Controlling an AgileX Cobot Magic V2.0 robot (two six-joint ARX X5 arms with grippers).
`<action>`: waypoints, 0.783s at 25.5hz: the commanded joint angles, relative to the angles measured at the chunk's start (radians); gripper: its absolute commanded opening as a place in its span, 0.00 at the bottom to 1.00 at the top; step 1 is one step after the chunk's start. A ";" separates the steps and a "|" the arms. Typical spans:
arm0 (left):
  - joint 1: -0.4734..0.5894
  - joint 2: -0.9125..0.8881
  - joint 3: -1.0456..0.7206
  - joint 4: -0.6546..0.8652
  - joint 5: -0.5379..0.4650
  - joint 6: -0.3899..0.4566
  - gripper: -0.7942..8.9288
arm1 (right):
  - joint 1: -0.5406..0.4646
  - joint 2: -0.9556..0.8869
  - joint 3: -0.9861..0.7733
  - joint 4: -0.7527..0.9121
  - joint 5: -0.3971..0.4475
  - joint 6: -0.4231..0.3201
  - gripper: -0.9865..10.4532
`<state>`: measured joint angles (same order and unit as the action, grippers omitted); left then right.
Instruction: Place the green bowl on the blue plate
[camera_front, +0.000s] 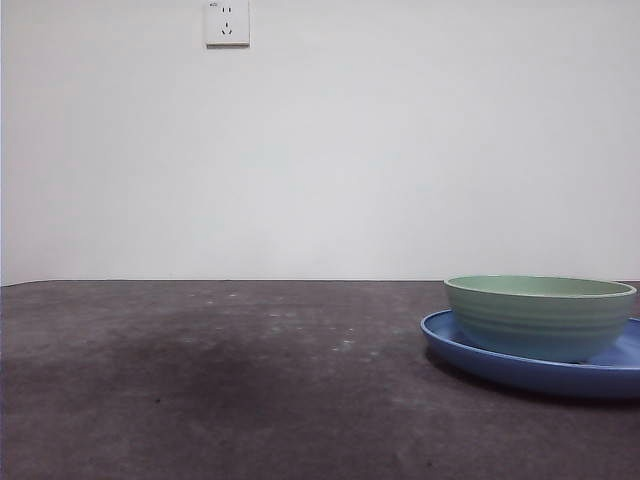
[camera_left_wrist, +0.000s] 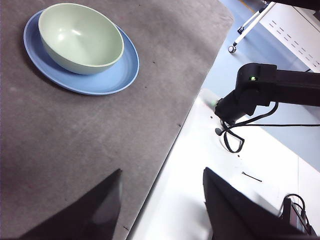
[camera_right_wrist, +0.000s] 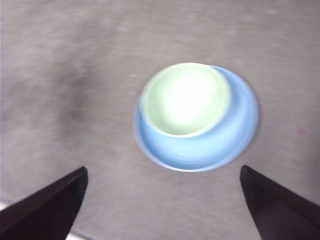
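The right gripper is held high above the table, jaws spread wide and empty; the left gripper is likewise parted over the table edge. The green bowl is seated on the blue plate, apparently off-centre; the right wrist view is blurred. The plate is cut off in the front view. A grey mat and a wall socket are noted.

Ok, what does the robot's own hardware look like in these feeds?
Both wrist views show two flat black tapered jaws each: left gripper, right gripper. The left wrist view also shows a black arm segment with a small green light and a looping black cable. The front view shows no arm.
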<state>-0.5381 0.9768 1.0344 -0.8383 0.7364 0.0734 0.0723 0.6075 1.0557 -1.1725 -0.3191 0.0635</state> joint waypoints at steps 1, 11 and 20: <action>-0.006 0.007 0.006 0.006 0.008 0.020 0.35 | 0.003 0.019 0.010 0.003 0.108 0.070 0.51; -0.006 0.007 0.006 0.005 0.008 0.024 0.35 | -0.043 0.195 -0.076 0.113 0.256 0.073 0.51; -0.006 0.007 0.006 -0.010 0.008 0.029 0.35 | -0.203 0.434 -0.224 0.396 0.100 0.061 0.44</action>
<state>-0.5381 0.9768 1.0344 -0.8509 0.7368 0.0883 -0.1223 1.0195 0.8234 -0.7944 -0.2161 0.1280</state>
